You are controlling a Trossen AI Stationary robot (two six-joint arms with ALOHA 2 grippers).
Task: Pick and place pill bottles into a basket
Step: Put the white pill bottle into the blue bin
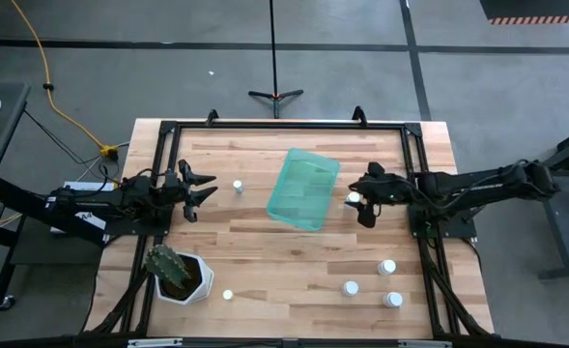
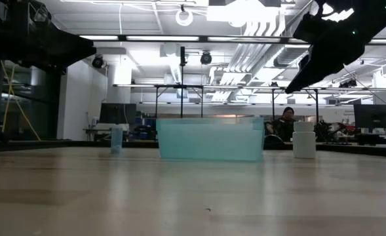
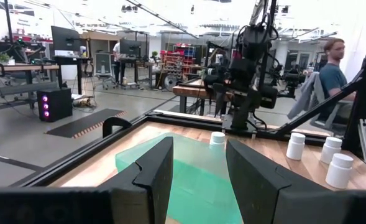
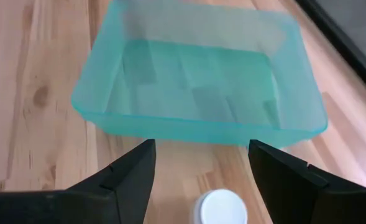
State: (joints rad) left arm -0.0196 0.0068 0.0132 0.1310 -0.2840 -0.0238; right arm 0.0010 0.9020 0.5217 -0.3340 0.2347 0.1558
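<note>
The teal basket (image 1: 303, 188) stands on its bottom in the middle of the table, with nothing in it (image 4: 201, 81). White pill bottles stand upright on the wood: one (image 1: 354, 198) just right of the basket, one (image 1: 237, 187) left of it, three (image 1: 387, 267) near the right front, one (image 1: 227, 295) by the pot. My right gripper (image 1: 365, 196) hovers open above the bottle beside the basket (image 4: 219, 206), fingers apart on either side, tilted down. My left gripper (image 1: 199, 191) is open at the table's left, level, with nothing between its fingers (image 3: 198, 180).
A white hexagonal pot with a cactus (image 1: 176, 274) stands at the near left corner. A black frame (image 1: 284, 126) runs around the tabletop. Bare wood lies between basket and front edge. People sit in the room beyond (image 3: 332, 62).
</note>
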